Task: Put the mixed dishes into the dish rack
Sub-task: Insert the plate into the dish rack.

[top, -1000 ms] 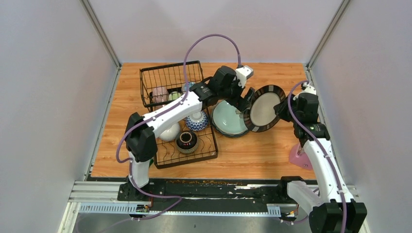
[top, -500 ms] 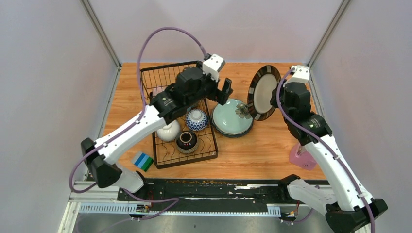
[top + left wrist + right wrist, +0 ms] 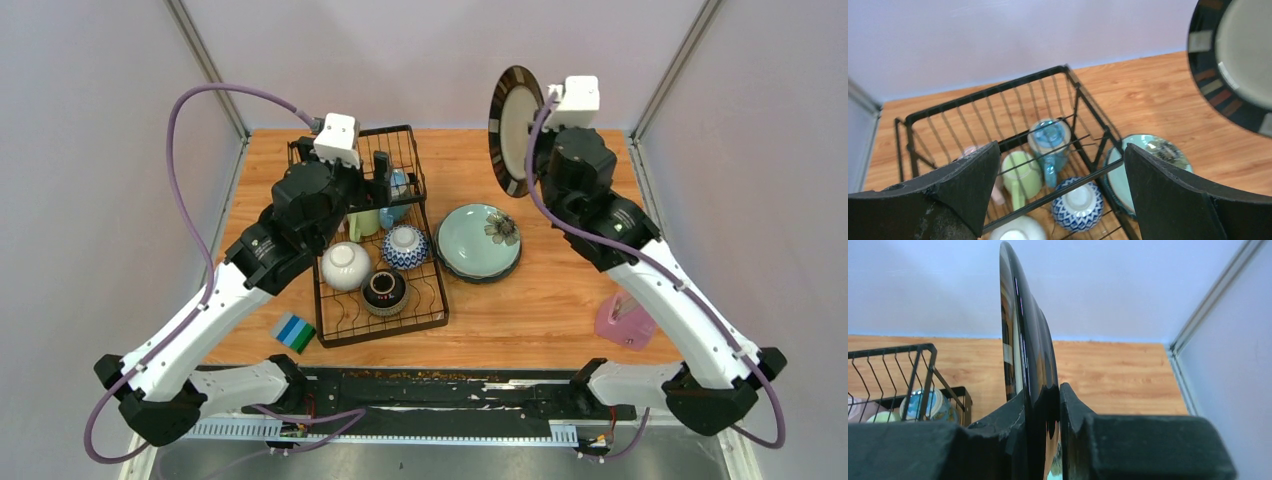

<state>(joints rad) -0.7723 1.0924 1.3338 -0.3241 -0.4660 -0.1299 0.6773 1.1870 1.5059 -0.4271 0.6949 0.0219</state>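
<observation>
My right gripper point(image 3: 541, 135) is shut on the rim of the black-rimmed cream plate point(image 3: 513, 118) and holds it upright, high above the table's back. The right wrist view shows the plate edge-on point(image 3: 1020, 340) between the fingers of the gripper point(image 3: 1040, 395). My left gripper point(image 3: 378, 178) is open and empty above the black wire dish rack point(image 3: 340, 143). Through its jaws point(image 3: 1061, 150) I see a blue mug point(image 3: 1050, 142) and a green mug point(image 3: 1020, 175) in the basket. A white bowl point(image 3: 346, 266), a blue patterned bowl point(image 3: 404, 246) and a dark bowl point(image 3: 384, 289) sit on the lower tray. A teal plate point(image 3: 478, 240) lies on the table beside the rack.
A blue-green striped sponge point(image 3: 295, 332) lies at the rack's near left corner. A pink plastic container point(image 3: 623, 322) stands at the near right. Grey walls close the table on three sides.
My right arm has lifted the plate up and back, turning it upright. My left gripper has drawn back left, over the rack's basket.
</observation>
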